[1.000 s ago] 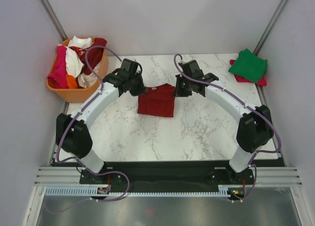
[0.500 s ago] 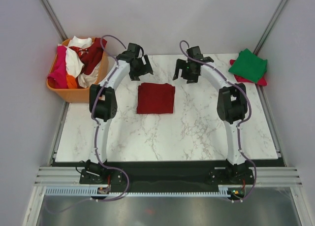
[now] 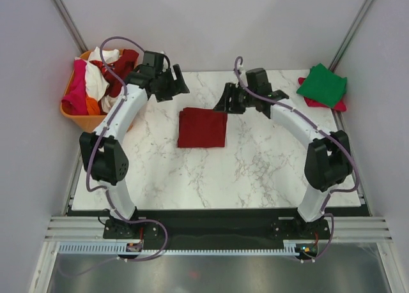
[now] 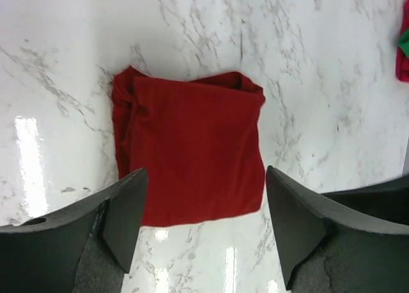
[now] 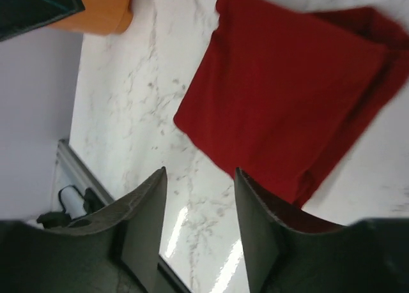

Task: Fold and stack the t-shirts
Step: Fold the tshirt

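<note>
Marble table (image 3: 255, 172) bears folded dark red t-shirt (image 3: 202, 127); left gripper (image 4: 204, 178), right gripper (image 5: 199, 173) both spread

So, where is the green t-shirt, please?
Top view: the green t-shirt lies folded on a pink-red t-shirt at the far right corner of the table.

Bare marble table (image 3: 255, 165) around the dark red t-shirt (image 3: 202, 127), basket (image 3: 96, 122) far left

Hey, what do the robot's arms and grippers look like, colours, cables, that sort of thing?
The left arm and right arm match: curved white links between chunky black joints, with a thin purple cable looping along each. The left gripper and right gripper are black, each with two broad, tapering matte fingers. No markings are visible.
</note>
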Controlling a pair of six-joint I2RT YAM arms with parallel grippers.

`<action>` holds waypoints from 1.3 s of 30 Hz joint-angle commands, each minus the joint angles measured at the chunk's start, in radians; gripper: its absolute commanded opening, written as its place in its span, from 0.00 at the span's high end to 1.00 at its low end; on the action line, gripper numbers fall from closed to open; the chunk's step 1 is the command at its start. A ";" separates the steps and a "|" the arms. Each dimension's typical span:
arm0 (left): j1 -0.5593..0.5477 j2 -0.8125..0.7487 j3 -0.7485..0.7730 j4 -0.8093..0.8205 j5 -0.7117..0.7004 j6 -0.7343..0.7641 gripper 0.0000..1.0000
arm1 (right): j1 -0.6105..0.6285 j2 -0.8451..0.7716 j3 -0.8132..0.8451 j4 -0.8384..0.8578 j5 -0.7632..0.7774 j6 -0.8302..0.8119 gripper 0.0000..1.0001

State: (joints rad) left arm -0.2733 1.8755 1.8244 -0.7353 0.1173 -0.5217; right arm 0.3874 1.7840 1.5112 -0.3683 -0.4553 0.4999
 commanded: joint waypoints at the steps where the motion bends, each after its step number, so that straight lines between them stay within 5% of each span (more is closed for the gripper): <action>1: -0.032 -0.039 -0.178 0.108 0.126 0.028 0.19 | 0.027 0.078 -0.107 0.123 -0.167 0.069 0.48; 9: -0.083 -0.068 -0.560 0.191 0.189 -0.009 0.23 | 0.010 0.268 -0.224 0.204 -0.206 0.032 0.67; 10: -0.081 -0.064 -0.583 0.306 0.147 -0.038 0.24 | 0.007 0.275 -0.238 0.206 -0.197 0.020 0.68; 18: -0.069 0.037 -0.665 0.338 0.021 -0.020 0.28 | -0.024 0.282 -0.374 0.221 -0.177 -0.029 0.64; 27: -0.056 -0.016 -0.694 0.332 -0.048 -0.001 0.28 | -0.079 0.272 -0.489 0.216 -0.131 -0.077 0.61; 31: -0.056 -0.055 -0.688 0.309 -0.053 -0.009 0.28 | -0.084 0.152 -0.506 0.131 0.019 -0.087 0.59; 35: -0.056 -0.124 -0.663 0.263 -0.076 -0.009 0.28 | -0.048 -0.013 -0.441 -0.097 0.407 -0.130 0.47; 39: -0.056 -0.196 -0.591 0.212 -0.099 -0.001 0.28 | -0.032 -0.110 -0.338 -0.195 0.458 -0.149 0.42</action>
State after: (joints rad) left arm -0.3336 1.7729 1.1645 -0.4755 0.0811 -0.5400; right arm 0.3443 1.7458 1.0859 -0.3866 -0.2096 0.4149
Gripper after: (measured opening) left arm 0.718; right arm 0.576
